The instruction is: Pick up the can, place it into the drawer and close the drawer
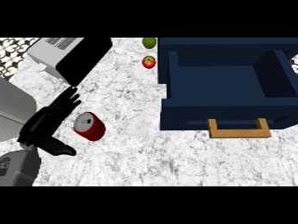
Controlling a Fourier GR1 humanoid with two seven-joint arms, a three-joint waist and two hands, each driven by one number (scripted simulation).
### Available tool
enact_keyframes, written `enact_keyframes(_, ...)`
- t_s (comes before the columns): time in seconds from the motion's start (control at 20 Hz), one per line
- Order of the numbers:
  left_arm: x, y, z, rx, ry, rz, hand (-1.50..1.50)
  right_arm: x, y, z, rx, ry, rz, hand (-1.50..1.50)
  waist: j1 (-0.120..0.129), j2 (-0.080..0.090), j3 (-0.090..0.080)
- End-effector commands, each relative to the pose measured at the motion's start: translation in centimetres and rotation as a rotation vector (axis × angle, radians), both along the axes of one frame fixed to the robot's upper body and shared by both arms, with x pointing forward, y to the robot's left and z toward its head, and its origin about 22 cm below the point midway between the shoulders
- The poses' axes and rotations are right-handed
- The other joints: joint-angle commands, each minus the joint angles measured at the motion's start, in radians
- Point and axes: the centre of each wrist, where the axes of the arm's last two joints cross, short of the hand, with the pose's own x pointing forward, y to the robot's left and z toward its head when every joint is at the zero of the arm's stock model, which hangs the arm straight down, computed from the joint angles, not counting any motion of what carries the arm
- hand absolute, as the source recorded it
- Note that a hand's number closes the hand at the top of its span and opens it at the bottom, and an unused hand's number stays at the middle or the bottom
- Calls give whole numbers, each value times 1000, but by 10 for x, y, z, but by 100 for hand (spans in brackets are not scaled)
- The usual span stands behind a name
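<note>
Can (90, 126) is sitting on the worktop (132, 148), just beside the left robot hand (43, 124) — fingers spread straight, gripping nothing. Navy drawer (232, 87) is standing open, well apart to the right — wooden handle (239, 130) pointing toward the view's lower edge.

Cannot tell whether the left hand (48, 124) touches the can (90, 126) just right of it. Below the hand, forearm (12, 168) cut off at the lower edge. Just left of the hand, grey slab (3, 109) clipped by the left edge; unclear what it is. Ahead of the hand, appliance (67, 54) cut at the top edge. Far up and right of the hand, lime (149, 42) half cut off, back of the drawer (183, 114) clipped too.
</note>
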Motion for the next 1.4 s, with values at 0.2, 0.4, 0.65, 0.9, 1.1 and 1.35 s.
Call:
enact_keyframes(0.2,-10,20,-62,9,51,23,-150,-2,-3,-2,-19,9,12,-150,-10,4,-1)
enact_keyframes(0.4,-9,15,-72,21,69,-18,-150,-20,4,-4,9,-3,1,-150,-8,2,-1)
enact_keyframes(0.65,2,15,-79,-17,86,13,-150,-12,-15,20,-13,-13,15,-150,-9,3,-1)
enact_keyframes(0.9,9,-12,-86,-33,89,-13,-150,-9,-4,11,13,10,4,-150,-2,1,0)
enact_keyframes(1.1,15,-16,-89,-48,92,-8,-150,-22,14,20,6,-7,22,-150,-12,2,-1)
enact_keyframes(1.35,18,-9,-88,-110,144,-2,-150,-9,-8,22,1,17,21,-150,-10,5,-1)
